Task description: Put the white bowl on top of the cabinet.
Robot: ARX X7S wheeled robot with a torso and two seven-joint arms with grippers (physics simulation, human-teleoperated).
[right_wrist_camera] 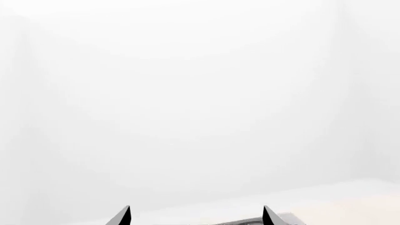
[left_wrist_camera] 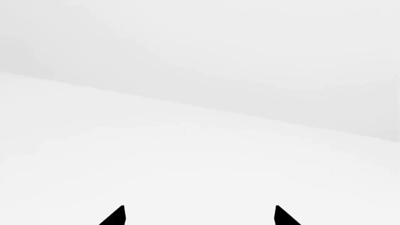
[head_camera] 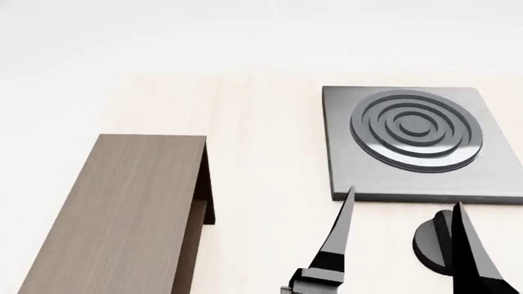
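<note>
While the white bowl is nowhere to be seen, the search step is judged to be in hand. The right hand point(head_camera: 400, 236) is held released, empty, above the desk point(head_camera: 270, 184); the left hand point(left_wrist_camera: 200, 215) likewise. The cabinet point(head_camera: 131, 202), brown-grey, flat-topped, lies bare.

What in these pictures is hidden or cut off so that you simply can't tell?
- White bowl: in no view.
- Cabinet: head view, near end cut by the bottom edge.
- Dark round object: head view, mostly behind the right gripper; identity unclear.
- Left gripper: left wrist view, only its jaw tips show.
</note>
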